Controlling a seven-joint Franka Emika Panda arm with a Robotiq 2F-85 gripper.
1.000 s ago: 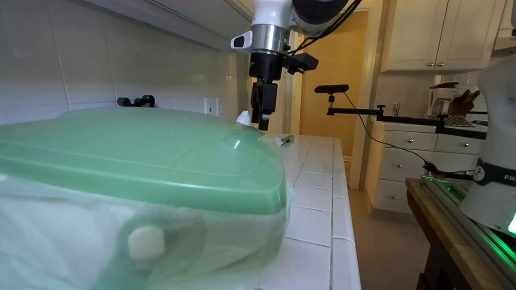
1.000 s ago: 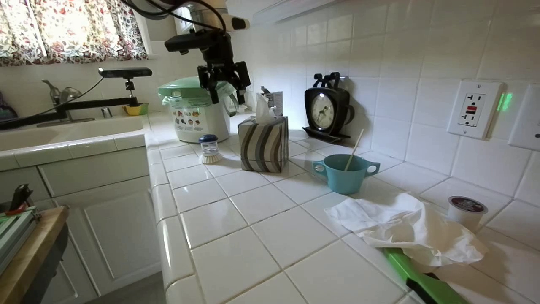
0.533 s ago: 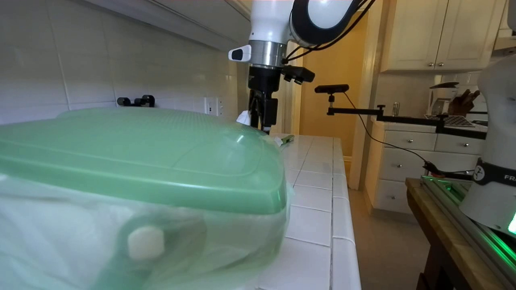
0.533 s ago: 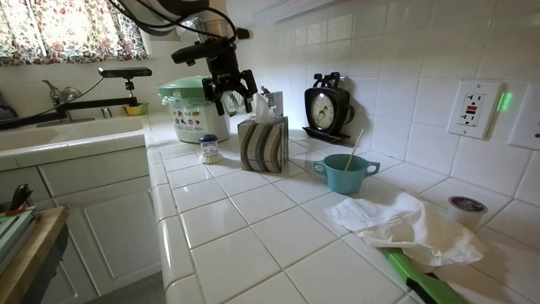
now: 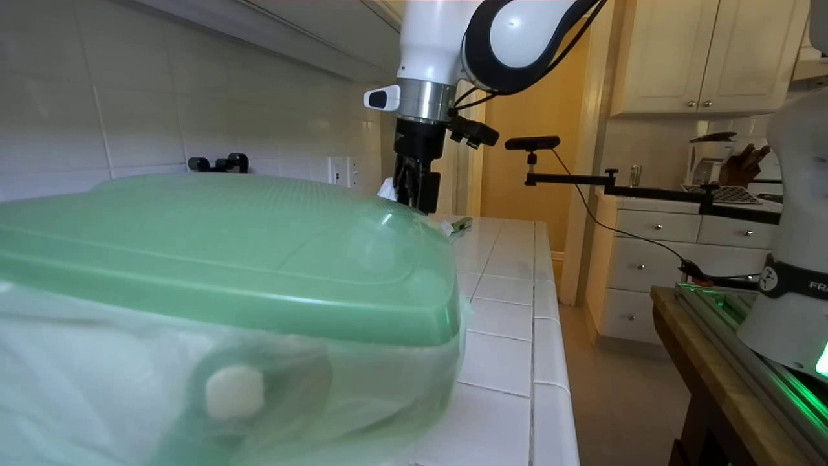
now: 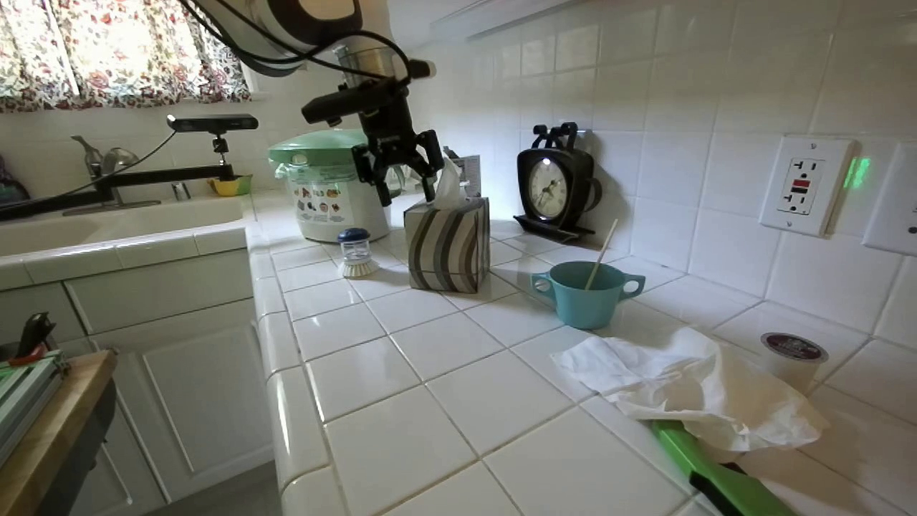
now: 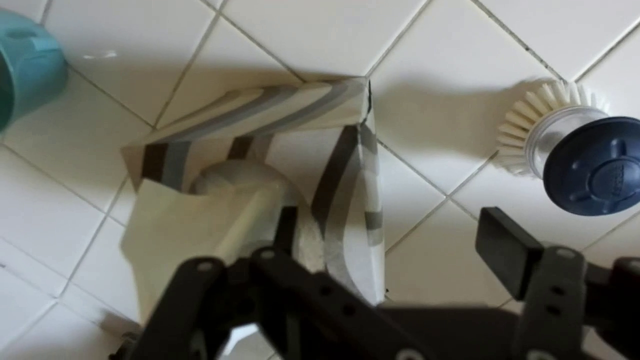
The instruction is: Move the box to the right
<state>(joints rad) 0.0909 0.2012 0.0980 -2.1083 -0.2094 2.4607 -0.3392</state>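
Observation:
The box is a tissue box with wavy dark, grey and whitish stripes, standing upright on the counter with a white tissue sticking out of its top. In the wrist view the box is seen from above, left of the middle. My gripper is open and empty, just above and beside the box's top. In the wrist view my gripper has its left finger over the box top near the tissue and its right finger over bare tile. In an exterior view the tub hides the box; a bit of tissue shows.
A large tub with a green lid stands behind the box. A dish brush with a dark blue knob stands beside the box. A turquoise cup, a black clock and a crumpled napkin are also on the counter.
My gripper has moved down and, in an exterior view, to the right, closer to the box's top and tissue. It stays open. The box has not moved.

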